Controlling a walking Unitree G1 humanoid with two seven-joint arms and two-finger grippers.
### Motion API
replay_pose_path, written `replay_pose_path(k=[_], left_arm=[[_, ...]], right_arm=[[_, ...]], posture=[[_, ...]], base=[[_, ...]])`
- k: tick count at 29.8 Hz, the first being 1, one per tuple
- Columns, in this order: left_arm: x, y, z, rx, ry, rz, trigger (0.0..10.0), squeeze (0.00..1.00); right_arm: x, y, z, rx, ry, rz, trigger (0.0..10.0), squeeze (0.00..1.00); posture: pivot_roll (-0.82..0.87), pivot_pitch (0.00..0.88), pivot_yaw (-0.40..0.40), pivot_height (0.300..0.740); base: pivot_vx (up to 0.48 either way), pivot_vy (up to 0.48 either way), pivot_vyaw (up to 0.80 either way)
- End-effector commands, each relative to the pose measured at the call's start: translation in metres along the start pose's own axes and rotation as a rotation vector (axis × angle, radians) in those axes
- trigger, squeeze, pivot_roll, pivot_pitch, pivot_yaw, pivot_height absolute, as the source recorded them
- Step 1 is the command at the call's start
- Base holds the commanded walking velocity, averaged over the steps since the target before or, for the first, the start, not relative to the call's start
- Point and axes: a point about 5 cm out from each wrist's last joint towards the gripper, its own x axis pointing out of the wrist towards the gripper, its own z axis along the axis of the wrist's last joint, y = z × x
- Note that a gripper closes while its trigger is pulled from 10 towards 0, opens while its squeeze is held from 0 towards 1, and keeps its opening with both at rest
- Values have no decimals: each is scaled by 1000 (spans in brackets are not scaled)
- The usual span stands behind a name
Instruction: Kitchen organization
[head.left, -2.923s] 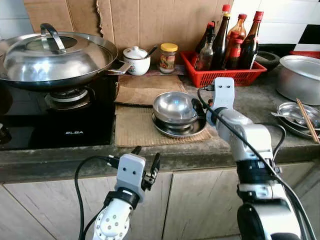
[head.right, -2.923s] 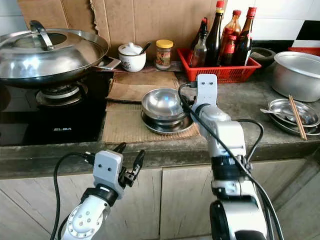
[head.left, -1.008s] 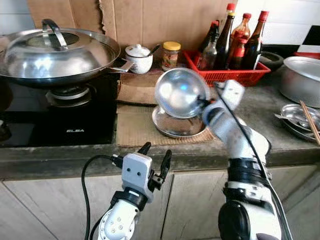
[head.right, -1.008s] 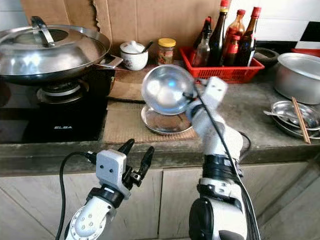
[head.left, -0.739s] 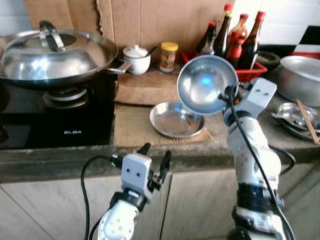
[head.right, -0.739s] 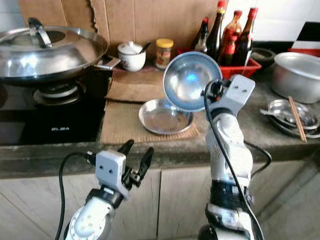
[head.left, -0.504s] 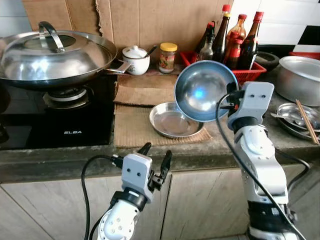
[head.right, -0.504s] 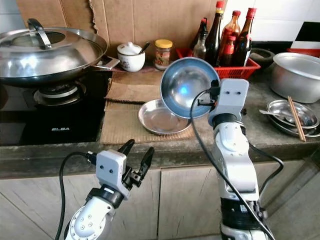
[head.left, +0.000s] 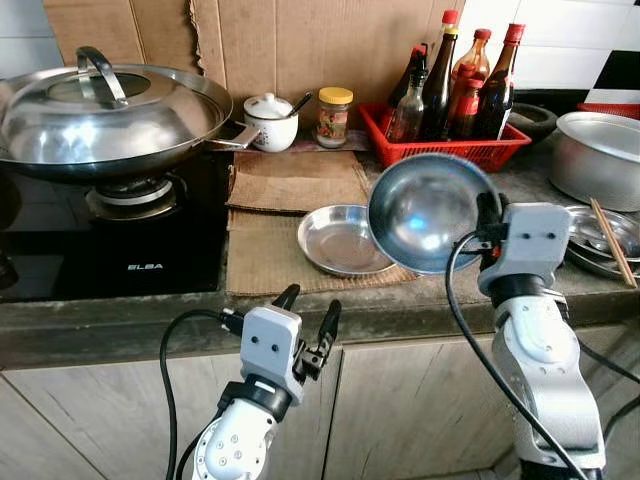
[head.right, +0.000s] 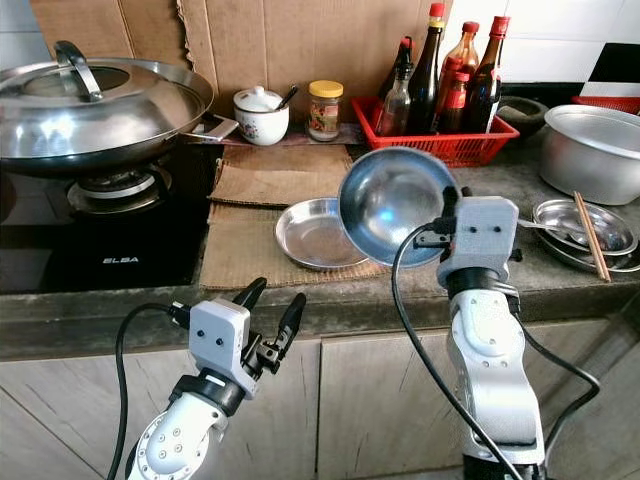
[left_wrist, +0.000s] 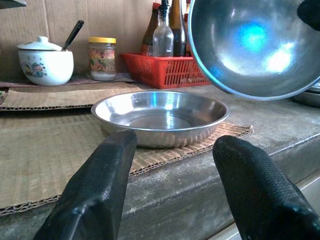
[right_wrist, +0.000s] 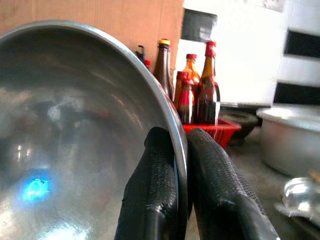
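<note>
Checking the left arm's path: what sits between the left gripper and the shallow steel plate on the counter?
In the left wrist view, between the left gripper and the plate lie only the cardboard mat and the counter edge.

Silver steel bowl (head.left: 428, 212), red basket (head.left: 445, 150), yellow-lidded jar (head.left: 335, 115), brown cardboard mat (head.left: 270, 250), black stove (head.left: 110, 250).

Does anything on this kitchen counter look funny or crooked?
Yes: the round steel bowl is in the air, tipped on its side with its opening facing the camera, pinched by its rim in the right gripper. The shallow steel plate lies flat on the cardboard mat.
</note>
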Motion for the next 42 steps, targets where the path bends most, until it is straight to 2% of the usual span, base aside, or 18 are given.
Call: replay_pose_path(k=[1, 8, 15, 34, 42], left_arm=[[1, 0, 1, -4, -3, -12, 10000, 0], [0, 1, 1, -4, -2, -7, 10000, 0], [-1, 1, -2, 2, 10, -10, 10000, 0], [-3, 2, -3, 22, 22, -11, 10000, 0], [-3, 2, -3, 26, 21, -11, 10000, 0]], right_arm=[[3, -5, 13, 26, -49, -38, 10000, 0], [-1, -2, 15, 7, -68, -29, 10000, 0], [-11, 9, 7, 9, -44, 34, 10000, 0], [-17, 15, -1, 29, -2, 50, 10000, 0], [-19, 17, -2, 38, 4, 57, 10000, 0]], posture=[[38, 0, -62, 740], [40, 0, -63, 740], [37, 0, -60, 740], [42, 0, -59, 740], [43, 0, -60, 740]], base=[[0, 0, 0], [0, 0, 0], [0, 0, 0], [0, 0, 0], [-258, 0, 0]])
